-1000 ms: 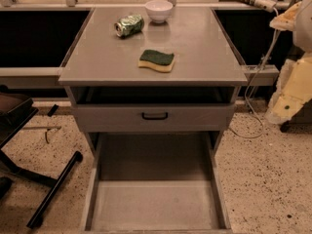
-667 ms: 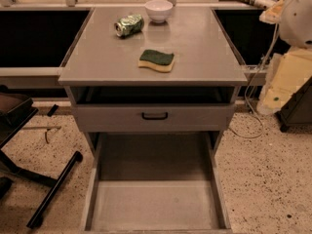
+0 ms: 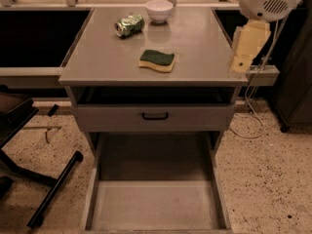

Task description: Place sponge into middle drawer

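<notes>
Nearest you, the middle drawer [image 3: 156, 206] stands pulled out. Beyond it the sponge [image 3: 157, 61] lies flat on the bench [image 3: 97, 62]. It is likely light and squashy, so pinch across its short sides. The hand [image 3: 242, 57] hangs by the bench's right edge; it is spread wide.

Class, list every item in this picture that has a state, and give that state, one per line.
Sponge: lying flat on the cabinet top, green side up.
Middle drawer: pulled open, empty.
Drawer with black handle: pushed in.
Can: crushed, on its side.
Bowl: upright.
Tool: at the cabinet top's right edge, apart from sponge.
</notes>
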Robot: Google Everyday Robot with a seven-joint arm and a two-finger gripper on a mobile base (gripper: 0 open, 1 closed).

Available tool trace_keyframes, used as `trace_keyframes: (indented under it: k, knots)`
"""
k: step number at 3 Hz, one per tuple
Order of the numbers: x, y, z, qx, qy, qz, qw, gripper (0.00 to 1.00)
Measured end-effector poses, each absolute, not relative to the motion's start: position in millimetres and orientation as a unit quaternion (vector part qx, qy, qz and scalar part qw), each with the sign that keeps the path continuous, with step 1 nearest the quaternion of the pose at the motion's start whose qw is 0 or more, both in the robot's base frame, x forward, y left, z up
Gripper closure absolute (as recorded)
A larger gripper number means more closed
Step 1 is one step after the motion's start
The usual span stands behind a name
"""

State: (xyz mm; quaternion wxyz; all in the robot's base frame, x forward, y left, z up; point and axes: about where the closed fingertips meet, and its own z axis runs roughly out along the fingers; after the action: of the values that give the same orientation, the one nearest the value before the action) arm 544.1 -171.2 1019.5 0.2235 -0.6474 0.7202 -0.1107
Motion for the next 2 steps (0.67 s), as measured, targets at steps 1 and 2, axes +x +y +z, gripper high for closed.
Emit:
trace_keyframes:
  k: [1, 2]
  knots:
    - [582.8, -150.1, 1014.7, -0.653, 0.714, -0.111, 0.227, 0.00]
    - [587.3, -148.6, 1012.0, -0.653, 0.712, -0.111, 0.232, 0.00]
